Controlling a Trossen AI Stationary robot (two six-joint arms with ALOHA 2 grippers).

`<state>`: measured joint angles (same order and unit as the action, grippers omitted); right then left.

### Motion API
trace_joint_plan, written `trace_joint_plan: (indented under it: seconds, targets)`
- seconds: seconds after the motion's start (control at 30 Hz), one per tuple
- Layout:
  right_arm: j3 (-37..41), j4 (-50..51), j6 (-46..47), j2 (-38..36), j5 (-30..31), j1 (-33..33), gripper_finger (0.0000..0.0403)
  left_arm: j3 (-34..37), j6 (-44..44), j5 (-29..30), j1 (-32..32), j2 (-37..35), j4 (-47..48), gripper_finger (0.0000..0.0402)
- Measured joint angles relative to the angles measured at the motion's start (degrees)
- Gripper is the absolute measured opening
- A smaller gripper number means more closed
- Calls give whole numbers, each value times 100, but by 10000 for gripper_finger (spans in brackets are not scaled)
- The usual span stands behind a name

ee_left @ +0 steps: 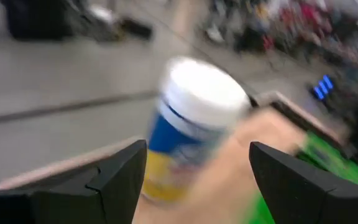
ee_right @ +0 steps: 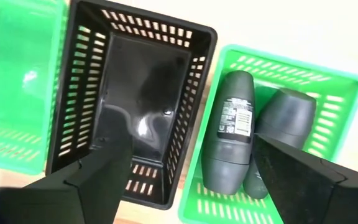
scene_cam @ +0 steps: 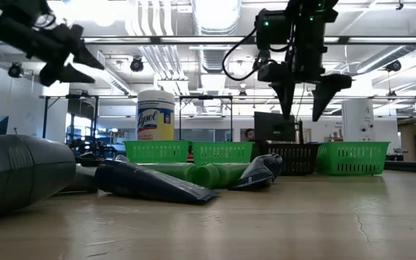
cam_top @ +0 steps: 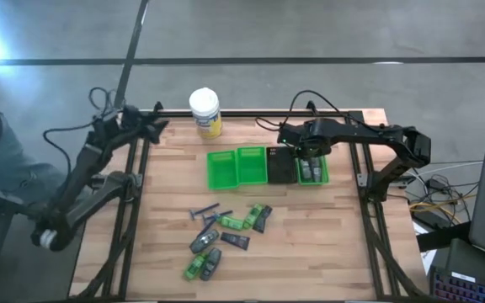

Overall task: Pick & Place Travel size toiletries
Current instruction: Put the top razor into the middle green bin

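Wooden table [cam_top: 327,244] on a grey floor — right pincer [cam_top: 310,156] and left pincer [cam_top: 160,124] both spread, empty.

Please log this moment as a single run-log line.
right gripper: open over baskets | rightmost green basket: holds dark toiletries | left gripper: open, moving near jar

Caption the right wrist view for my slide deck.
Open right claw above an empty black basket and a green basket holding dark grey bottles.
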<state>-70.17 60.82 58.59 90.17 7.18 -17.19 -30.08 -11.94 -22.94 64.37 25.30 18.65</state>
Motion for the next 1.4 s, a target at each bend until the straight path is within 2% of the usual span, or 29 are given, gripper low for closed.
trace_joint_plan:
  seconds: [0.07,0.23,0.33,0.43,0.57,0.7,0.8,0.87,1.0,1.07,1.2,1.4]
  targets:
    - [-17,20,-73,-4,-10,0,316,-243,7,106,-566,-17,234,289]
    - [-59,24,-404,-20,-194,0,307,-839,185,1147,-2270,-35,1549,289]
    - [-61,23,-583,-20,-364,2,303,-968,-120,1773,-3498,43,2162,289]
    - [-61,20,-820,-20,-455,2,299,-902,-799,2305,-4863,269,2206,289]
    - [-61,20,-1007,-22,-546,4,293,-623,-1389,3303,-6760,799,2182,289]
    - [-61,10,-1192,-22,-572,4,288,-512,-2035,4964,-8465,1420,2351,289]
    - [-61,0,-1267,-28,-570,4,284,-526,-2973,6257,-9309,1873,2432,289]
    - [-61,-19,-1353,-31,-570,4,281,-617,-3511,6542,-9510,2148,2411,289]
    - [-59,-48,-1529,-31,-568,4,276,-619,-3911,5634,-9433,2757,2428,289]
    - [-59,-79,-1589,-31,-568,4,274,-609,-3627,5338,-9326,3140,2429,289]
    - [-59,-141,-1654,-32,-568,4,270,-830,-2814,5274,-9101,3785,2332,289]
    - [-58,-136,-1698,-33,-568,7,264,-1562,-2638,5356,-8933,4485,2574,289]
